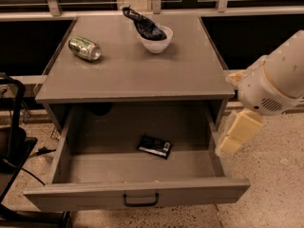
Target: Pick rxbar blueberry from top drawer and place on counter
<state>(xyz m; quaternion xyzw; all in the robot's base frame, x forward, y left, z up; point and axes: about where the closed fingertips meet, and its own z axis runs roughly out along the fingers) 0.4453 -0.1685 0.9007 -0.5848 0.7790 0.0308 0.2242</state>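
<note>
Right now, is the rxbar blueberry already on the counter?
No, the rxbar blueberry lies in the top drawer, not on the counter; the hand hangs outside the drawer's right wall.

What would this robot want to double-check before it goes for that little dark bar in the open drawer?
1. Is the top drawer pulled out? Ok.
2. Is the rxbar blueberry in plain view? Ok: it lies flat on the drawer floor with nothing on it.
3. Is the end effector over the bar? Not ok: it hangs by the drawer's right wall, off to the bar's side.
4. Is there room on the counter? Ok: the can and the bowl sit toward the back, and the front part is bare.
5. Is there a gap between the end effector and the drawer wall? Cannot tell.
</note>
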